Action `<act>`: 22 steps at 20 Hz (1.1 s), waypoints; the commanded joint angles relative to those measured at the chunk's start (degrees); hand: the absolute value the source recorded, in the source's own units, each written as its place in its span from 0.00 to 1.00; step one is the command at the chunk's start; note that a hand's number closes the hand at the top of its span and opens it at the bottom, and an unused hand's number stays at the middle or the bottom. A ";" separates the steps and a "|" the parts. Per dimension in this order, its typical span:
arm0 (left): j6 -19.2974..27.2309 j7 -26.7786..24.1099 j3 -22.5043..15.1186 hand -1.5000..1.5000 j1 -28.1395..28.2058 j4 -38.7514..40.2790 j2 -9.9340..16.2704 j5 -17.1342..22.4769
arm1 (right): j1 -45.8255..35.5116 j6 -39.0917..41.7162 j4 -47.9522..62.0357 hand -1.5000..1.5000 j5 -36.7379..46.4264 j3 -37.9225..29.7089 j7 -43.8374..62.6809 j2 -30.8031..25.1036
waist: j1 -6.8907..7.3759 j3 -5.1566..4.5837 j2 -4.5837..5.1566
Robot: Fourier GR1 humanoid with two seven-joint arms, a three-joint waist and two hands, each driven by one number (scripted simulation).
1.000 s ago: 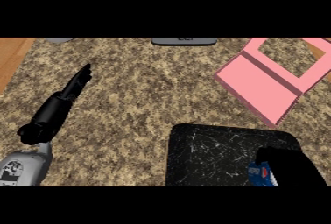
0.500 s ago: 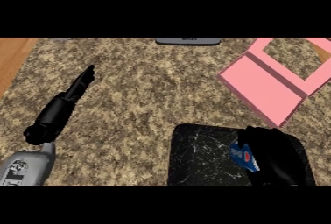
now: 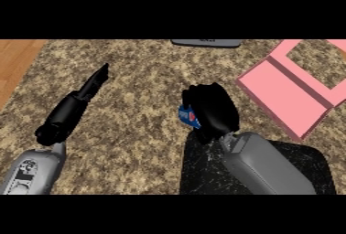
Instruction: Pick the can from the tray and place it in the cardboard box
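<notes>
I see my right hand (image 3: 211,112) at frame centre, fingers curled around the can (image 3: 189,116), just above the tray (image 3: 202,176). The pink cardboard box (image 3: 287,98) sits upper right. My left hand (image 3: 71,109) rests open, left.

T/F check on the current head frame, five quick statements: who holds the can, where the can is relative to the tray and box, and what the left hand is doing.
1. The right hand is curled round the can. True.
2. The can is already inside the pink box. False: it is in the right hand, over the counter, left of the box.
3. The left hand holds a second can. False: its fingers are straight and it holds nothing.
4. The dark tray lies at the lower right, partly under the right forearm. True.
5. The box lies left of the tray. False: it lies at the upper right, beyond the tray.
</notes>
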 commanded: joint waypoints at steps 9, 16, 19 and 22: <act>0.10 -0.18 2.71 0.50 3.48 -1.88 0.97 0.30 | -15.52 -11.01 7.46 1.00 4.89 -15.85 10.13 8.68 | -3.22 0.00 -1.00; -1.63 -1.69 3.32 0.50 5.04 -1.57 1.70 0.28 | -19.83 -14.85 14.58 1.00 4.78 -27.15 9.74 2.30 | -3.42 -0.02 -0.76; -0.19 -1.47 2.64 0.50 3.38 -1.29 -0.27 -0.64 | -21.65 -16.18 21.12 1.00 1.98 -32.39 5.77 -1.01 | -3.35 -0.02 -0.57; 0.65 -1.90 1.81 0.50 2.45 1.17 -1.69 -2.41 | -21.05 -19.53 25.76 1.00 3.71 -32.93 2.94 -2.33 | -3.45 -0.03 -0.54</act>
